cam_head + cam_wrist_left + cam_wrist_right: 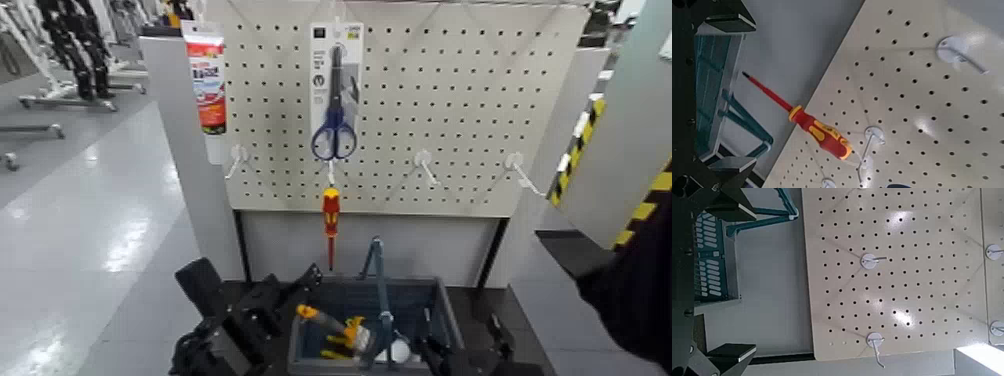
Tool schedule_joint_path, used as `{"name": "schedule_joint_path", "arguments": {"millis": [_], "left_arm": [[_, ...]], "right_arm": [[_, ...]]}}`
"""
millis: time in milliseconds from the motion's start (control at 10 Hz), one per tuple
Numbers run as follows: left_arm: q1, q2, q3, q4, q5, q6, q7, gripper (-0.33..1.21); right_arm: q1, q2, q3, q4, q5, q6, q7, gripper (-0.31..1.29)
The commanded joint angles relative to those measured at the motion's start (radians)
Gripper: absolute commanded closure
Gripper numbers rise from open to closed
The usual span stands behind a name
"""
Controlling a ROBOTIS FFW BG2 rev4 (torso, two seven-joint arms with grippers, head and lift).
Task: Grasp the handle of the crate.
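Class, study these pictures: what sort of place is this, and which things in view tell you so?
Probably a workshop or robotics lab: a white pegboard with hooks holds scissors and a screwdriver, a crate of tools stands below, and hazard-striped posts edge the polished floor.

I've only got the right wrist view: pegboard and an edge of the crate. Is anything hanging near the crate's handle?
Observer: Yes. A red-and-yellow screwdriver hangs tip down on the pegboard, a little to the robot's left of the handle.
Operator: Is the crate empty?
Observer: No. The crate holds yellow-and-orange tools in its left half, beside the handle's foot.
Operator: Where's the left end effector?
Observer: The left end effector sits low at the crate's left side, open, with nothing between its fingers.
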Motion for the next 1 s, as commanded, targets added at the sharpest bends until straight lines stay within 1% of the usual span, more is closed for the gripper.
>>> {"name": "schedule_joint_path", "arguments": {"millis": [100,300,500,700,900,1000], "left_arm": [[-0.073,0.005,-0.021,0.031,0.132,0.131,-0.027,0.12],[-0.116,0.012,-0.048,0.066,0.244,0.204,-0.035,0.11],[-0.154,0.019,-0.079,0.105,0.36,0.249,-0.033,0.11],[-0.192,0.022,-0.093,0.152,0.451,0.298,-0.042,0.11],[-0.264,0.021,-0.116,0.244,0.501,0.364,-0.139,0.11],[-0.294,0.019,-0.125,0.275,0.504,0.39,-0.17,0.11]], "right_arm": [[-0.003,-0.002,0.003,0.003,-0.003,-0.004,0.0,0.13],[-0.005,-0.002,0.005,0.005,-0.006,-0.005,0.0,0.13],[-0.008,-0.003,0.011,0.009,-0.011,-0.008,0.0,0.13],[-0.01,-0.003,0.013,0.011,-0.012,-0.01,0.0,0.13],[-0.01,-0.003,0.013,0.011,-0.012,-0.01,0.0,0.13],[-0.011,-0.005,0.014,0.011,-0.012,-0.01,0.0,0.13]]}}
